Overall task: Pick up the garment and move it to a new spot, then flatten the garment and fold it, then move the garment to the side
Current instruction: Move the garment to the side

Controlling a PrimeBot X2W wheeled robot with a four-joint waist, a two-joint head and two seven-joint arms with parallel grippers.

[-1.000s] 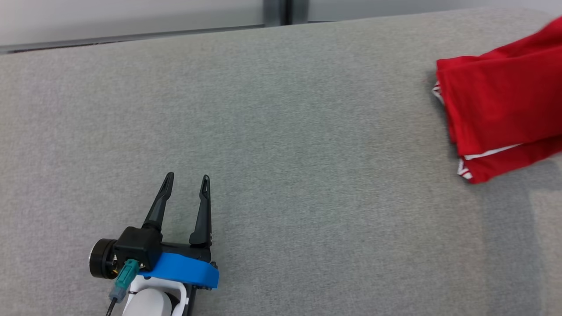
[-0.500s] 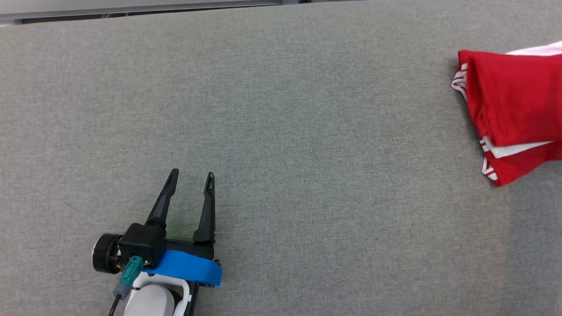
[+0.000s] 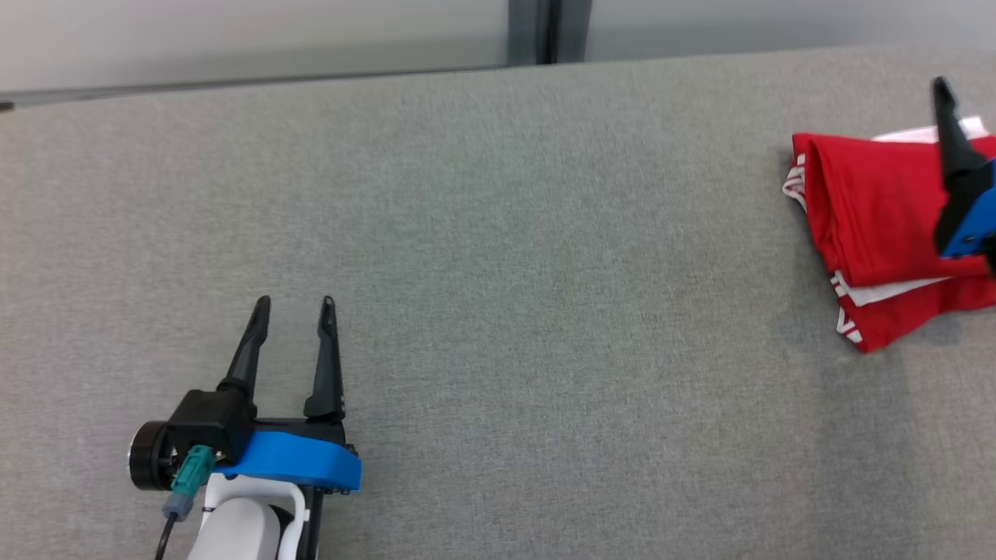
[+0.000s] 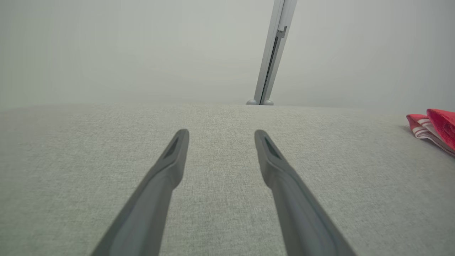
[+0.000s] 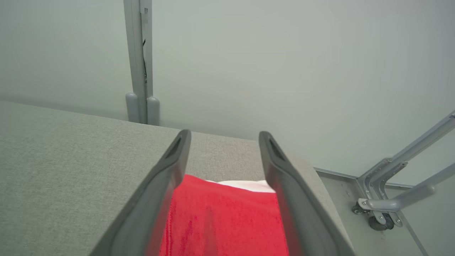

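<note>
The garment, red with white striped trim, lies folded in layers at the far right of the grey table. One dark finger of my right gripper stands over its right part. In the right wrist view the right gripper is open above the garment, with nothing between its fingers. My left gripper rests open and empty at the lower left, far from the cloth. The left wrist view shows the left gripper open over bare table, with the garment at the right edge.
The table's far edge runs along a pale wall with a grey vertical post. Past the table's right corner, a grey wheeled metal frame stands on the floor. The garment lies close to that corner.
The head camera has shifted. The garment, hanging in from the upper right a second ago, now lies folded on the table. My right gripper has opened off it and its finger has come into view.
</note>
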